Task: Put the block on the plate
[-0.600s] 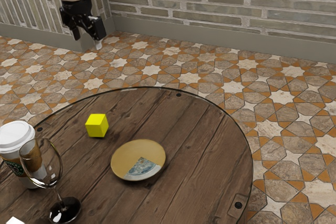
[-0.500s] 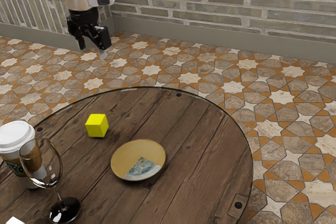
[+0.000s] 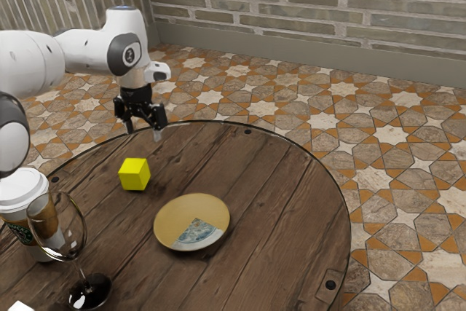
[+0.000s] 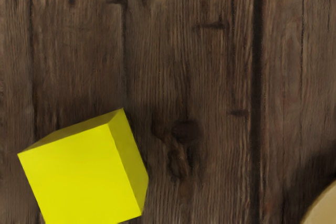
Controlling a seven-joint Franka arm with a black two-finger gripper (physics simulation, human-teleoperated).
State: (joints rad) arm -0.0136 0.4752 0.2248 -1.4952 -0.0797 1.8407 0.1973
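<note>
open air above block | bare wood between it and plate | cup, wine glass obstruct; gap there hard to judge

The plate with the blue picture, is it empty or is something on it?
Empty: nothing sits on the plate, just its flat blue pattern. The yellow block is on the wooden table, apart from the plate.

Brick wall above patterned star-tile floor

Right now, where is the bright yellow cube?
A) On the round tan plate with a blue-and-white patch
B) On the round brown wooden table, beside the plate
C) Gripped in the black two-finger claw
B: bare wood of the table shows between the cube and the plate.
</note>
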